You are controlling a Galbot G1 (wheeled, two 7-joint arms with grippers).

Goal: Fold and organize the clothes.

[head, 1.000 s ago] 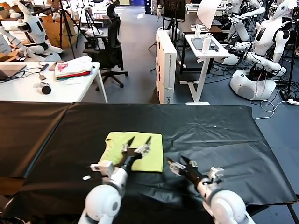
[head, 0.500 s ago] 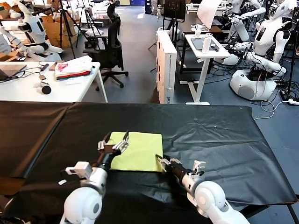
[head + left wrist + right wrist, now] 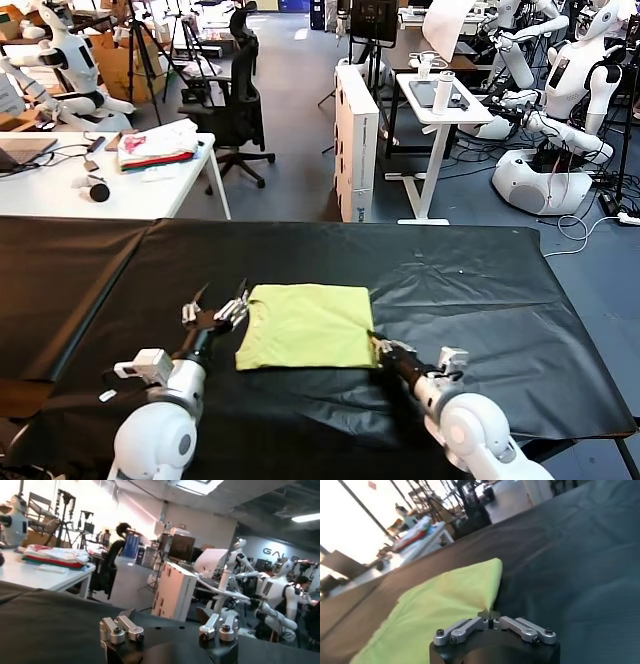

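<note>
The right end effector (image 3: 376, 345) sits low on the black-covered counter (image 3: 480, 300) with its fingertips drawn together, pinching the right edge of the lime yellow-green T-shirt (image 3: 308, 325); in the right wrist view the right end effector (image 3: 489, 614) meets in a point on the edge of the T-shirt (image 3: 440, 612), and the cloth spreads away from it across the dark cover. The left end effector (image 3: 213, 312) hovers just beside the shirt's left edge, apart from it, its fingers spread wide; the left wrist view shows the left end effector (image 3: 169, 630) with nothing between its two fingers. The shirt lies folded into a flat, roughly rectangular shape near the middle of the counter, between the two end effectors, its long edges running side to side. Beyond the counter stands a white table (image 3: 150, 195) carrying a white, pink and red cloth pile (image 3: 155, 145), with a black office chair (image 3: 238, 95) beside it.
</note>
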